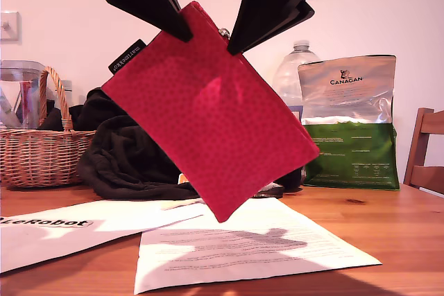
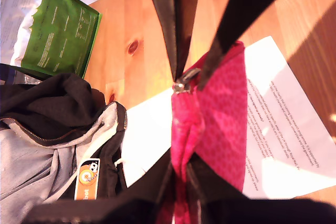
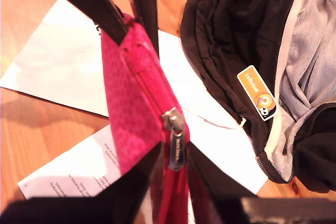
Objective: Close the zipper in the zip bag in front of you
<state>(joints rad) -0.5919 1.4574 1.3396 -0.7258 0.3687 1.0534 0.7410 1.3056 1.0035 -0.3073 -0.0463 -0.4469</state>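
Clearly, one set of jaws is pressed shut and the other is still closing on the zip bag [image 1: 208, 109], which hangs tilted in the air between and below them, clear of the wooden surface [image 1: 406, 230]. My first gripper [image 2: 178, 177] pinches the bag's top edge at the corner nearest the black label [image 1: 127, 55]. My second gripper [image 3: 176, 163] closes around the zipper [image 3: 152, 85] right at its silver pull tab [image 3: 177, 150], which sits between the jaws. Printed sheets [image 1: 243, 247] lie on the surface beneath the bag.
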